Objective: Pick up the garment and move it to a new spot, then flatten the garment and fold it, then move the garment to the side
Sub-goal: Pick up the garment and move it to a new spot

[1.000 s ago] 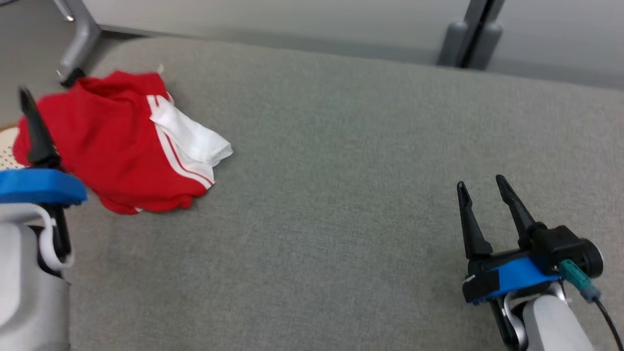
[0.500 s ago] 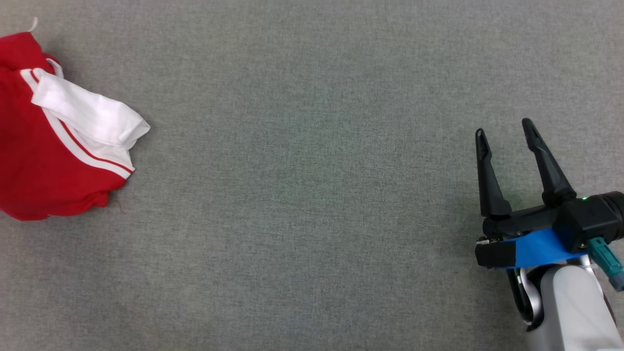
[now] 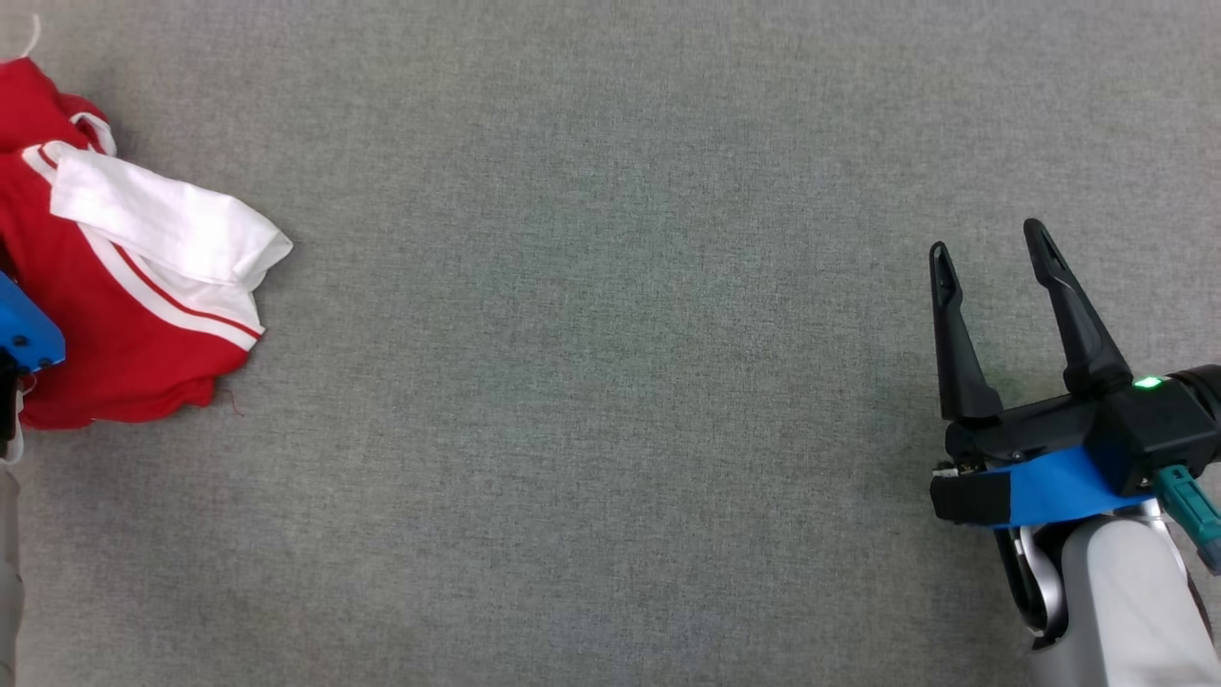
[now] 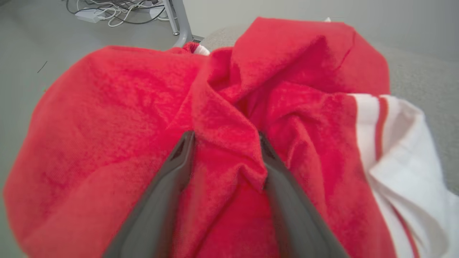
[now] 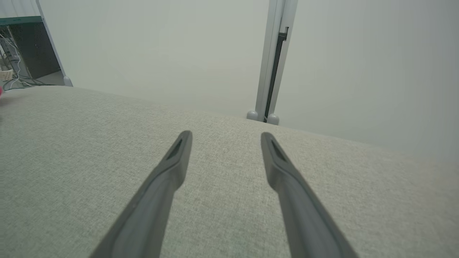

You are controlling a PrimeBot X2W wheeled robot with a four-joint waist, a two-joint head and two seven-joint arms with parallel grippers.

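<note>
Garment (image 3: 124,324): red, crumpled in a heap at the far left of the head view, on the surface (image 3: 610,382); cut off in part by the left edge.
White panel (image 3: 162,224): part of the garment, edged with thin red stripes; lies folded over the heap's right side, one corner pointing right.
Left gripper (image 4: 225,138): down in the heap; jaws wide, one finger on each side of a raised red fold. Fold fills the gap at the tips; pinched or merely straddled, cannot tell.
Left fingers (image 4: 168,179): dark, sunk into red cloth that bunches up around both.
Blue mount (image 3: 27,336): on the left arm, at the left edge of the head view, over the garment's near-left part.
Right gripper (image 3: 987,243): at near right, well apart from the garment; jaws wide, nothing between them, fingers pointing far.
Green light (image 3: 1148,384): lit on the right gripper's black body.
Plug (image 3: 1188,501): teal, sticking out at the right gripper's right side.
Surface: grey woven cloth, spread across the whole head view; lies under the right gripper in the right wrist view.
Beyond the surface, right wrist view: pale wall (image 5: 143,53) and an upright post (image 5: 274,53).
Beyond the garment, left wrist view: floor (image 4: 36,43), a metal leg (image 4: 179,21), and cables (image 4: 118,9) at the far left.
</note>
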